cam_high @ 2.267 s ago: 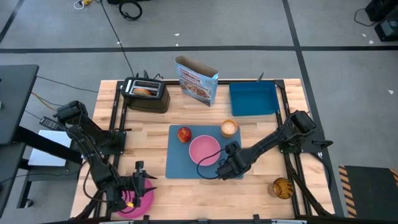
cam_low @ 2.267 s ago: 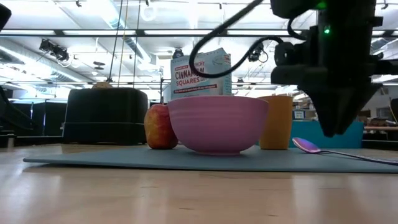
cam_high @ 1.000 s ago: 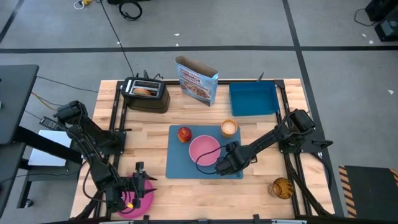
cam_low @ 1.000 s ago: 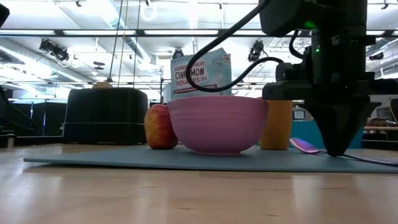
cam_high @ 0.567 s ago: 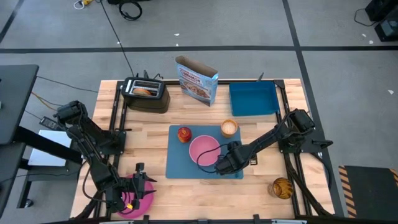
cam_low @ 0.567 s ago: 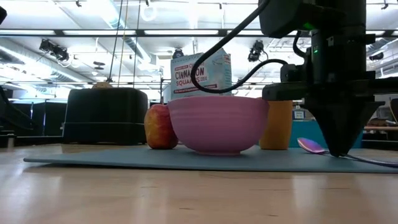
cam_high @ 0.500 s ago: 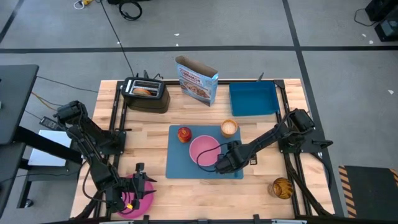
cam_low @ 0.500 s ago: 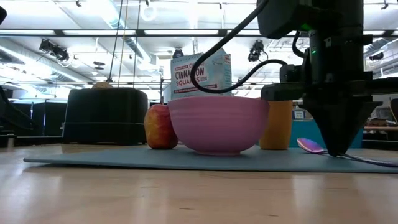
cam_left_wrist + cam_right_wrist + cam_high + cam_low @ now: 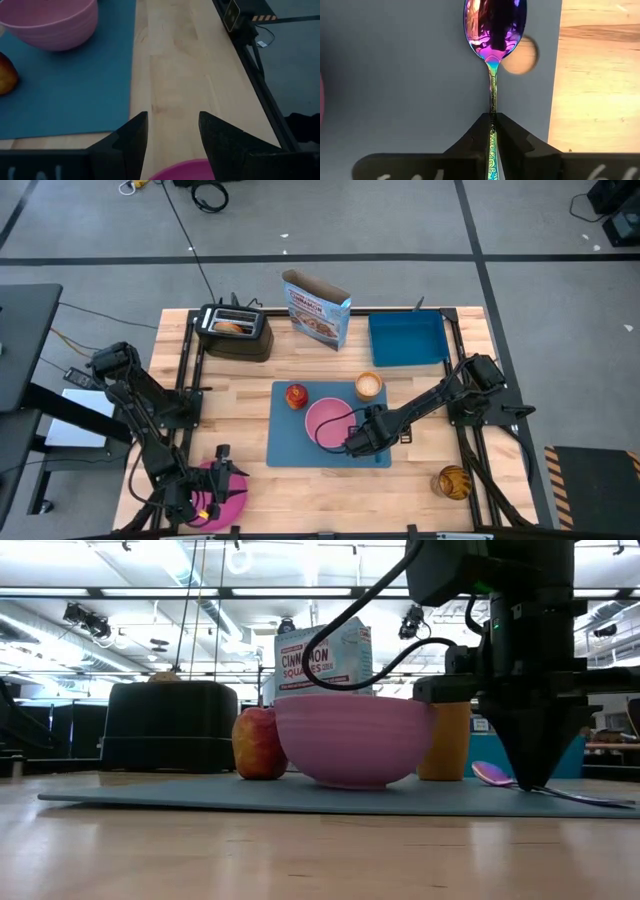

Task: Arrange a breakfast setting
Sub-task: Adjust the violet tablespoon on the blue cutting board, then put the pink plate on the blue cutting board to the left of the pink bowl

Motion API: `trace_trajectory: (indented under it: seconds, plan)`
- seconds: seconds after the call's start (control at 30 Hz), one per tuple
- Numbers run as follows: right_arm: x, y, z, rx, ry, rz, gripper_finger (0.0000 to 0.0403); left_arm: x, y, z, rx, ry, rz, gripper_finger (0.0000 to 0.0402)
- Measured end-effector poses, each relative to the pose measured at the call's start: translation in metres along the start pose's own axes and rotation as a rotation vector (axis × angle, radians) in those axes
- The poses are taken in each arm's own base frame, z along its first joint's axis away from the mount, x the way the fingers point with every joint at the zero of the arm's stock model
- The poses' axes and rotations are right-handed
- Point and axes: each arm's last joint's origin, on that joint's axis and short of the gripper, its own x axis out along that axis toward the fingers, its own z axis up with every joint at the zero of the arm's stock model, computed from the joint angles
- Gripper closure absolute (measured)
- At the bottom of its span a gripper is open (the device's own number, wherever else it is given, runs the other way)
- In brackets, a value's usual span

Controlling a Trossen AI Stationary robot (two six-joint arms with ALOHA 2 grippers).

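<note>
A blue placemat lies mid-table with a pink bowl, a red apple and a tan cup standing on it. The iridescent blue-purple spoon lies on the mat's right part, right of the bowl. My right gripper points down over the spoon's handle and is shut on it. The pink plate rests at the table's near left corner. My left gripper hovers open over the plate's rim; I cannot tell whether it touches the plate. My right gripper pinches the spoon's thin handle between its two fingers, a short way behind the spoon's bowl. It comes from above, pointing down, fingers across the handle. In the low view the spoon lies low along the placemat, handle running to the right.
A black toaster, a cereal box and a deep blue tray stand along the far side. A jar sits at the near right corner. Bare wood lies between the plate and the placemat.
My right gripper has closed on the spoon's handle and has rolled a little about its downward line, swinging the spoon slightly on the placemat.
</note>
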Motion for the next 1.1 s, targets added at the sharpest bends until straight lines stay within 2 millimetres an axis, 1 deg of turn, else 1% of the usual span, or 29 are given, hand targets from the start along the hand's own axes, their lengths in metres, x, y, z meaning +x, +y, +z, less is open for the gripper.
trace_trajectory:
  seconds: [0.27, 0.43, 0.57, 0.73, 0.8, 0.9, 1.0, 1.1]
  plan:
    - [0.000, 0.000, 0.000, 0.000, 0.000, 0.002, 0.0365, 0.000, 0.000, 0.000, 0.000, 0.000, 0.000, 0.0216]
    - [-0.001, 0.000, 0.000, -0.001, 0.000, 0.002, 0.0353, 0.000, 0.000, 0.000, 0.000, 0.000, 0.000, 0.0216]
    - [-0.008, 0.005, -0.001, -0.019, -0.012, 0.025, 0.0333, 0.000, 0.000, 0.000, 0.000, -0.001, 0.000, 0.0216]
    - [-0.026, 0.009, 0.000, -0.053, -0.025, 0.002, 0.0308, 0.000, -0.001, 0.001, -0.004, 0.001, -0.003, 0.0216]
    - [-0.036, 0.011, 0.001, -0.069, -0.029, -0.008, 0.0299, -0.004, -0.006, 0.010, -0.021, 0.015, -0.052, 0.0216]
    - [-0.054, 0.012, -0.002, -0.092, -0.046, -0.016, 0.0290, -0.019, -0.016, 0.037, -0.021, 0.024, -0.181, 0.0216]
    - [-0.076, 0.013, -0.008, -0.119, -0.068, 0.004, 0.0285, -0.038, -0.027, 0.060, 0.006, 0.028, -0.286, 0.0216]
    - [-0.098, 0.014, -0.019, -0.187, -0.112, 0.077, 0.0283, -0.061, -0.041, 0.082, 0.006, 0.040, -0.432, 0.0216]
